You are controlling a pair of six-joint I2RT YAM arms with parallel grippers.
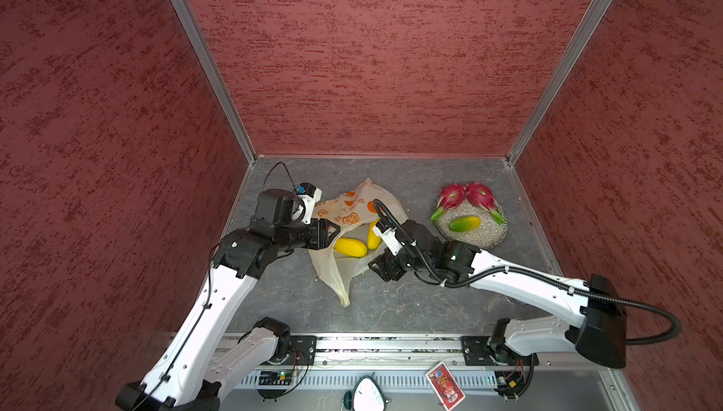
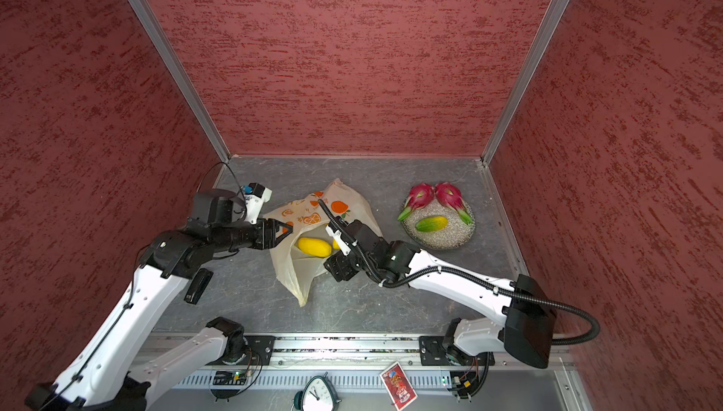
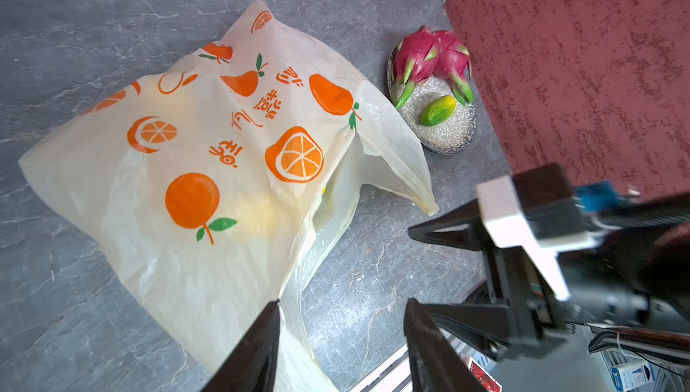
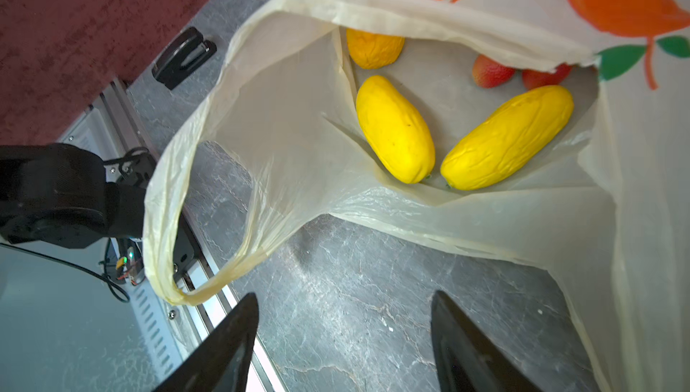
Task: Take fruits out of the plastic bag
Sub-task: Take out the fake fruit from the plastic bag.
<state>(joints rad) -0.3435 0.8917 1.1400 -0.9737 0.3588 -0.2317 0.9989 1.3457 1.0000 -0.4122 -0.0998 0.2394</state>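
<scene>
The plastic bag (image 1: 352, 209) lies on the grey table, pale yellow with orange prints, its mouth gaping toward the front. Inside it lie two yellow mangoes (image 4: 395, 129) (image 4: 507, 136), an orange-yellow fruit (image 4: 373, 50) and red berries (image 4: 493, 71). My left gripper (image 3: 341, 308) is open at the bag's left edge (image 1: 332, 233); one fingertip (image 3: 274, 310) touches the film, and nothing is gripped. My right gripper (image 4: 345, 296) hangs open over bare table just in front of the bag's mouth (image 1: 375, 268). Two dragon fruits (image 1: 452, 195) (image 1: 481, 195) and a green-yellow mango (image 1: 464, 224) lie on the plate (image 1: 485, 235).
The speckled plate stands at the back right near the red wall. A black clip-like object (image 2: 198, 285) lies on the table's left side under my left arm. A bag handle (image 4: 160, 222) loops toward the front rail. A clock (image 1: 365, 393) and red card (image 1: 445, 387) lie beyond the rail.
</scene>
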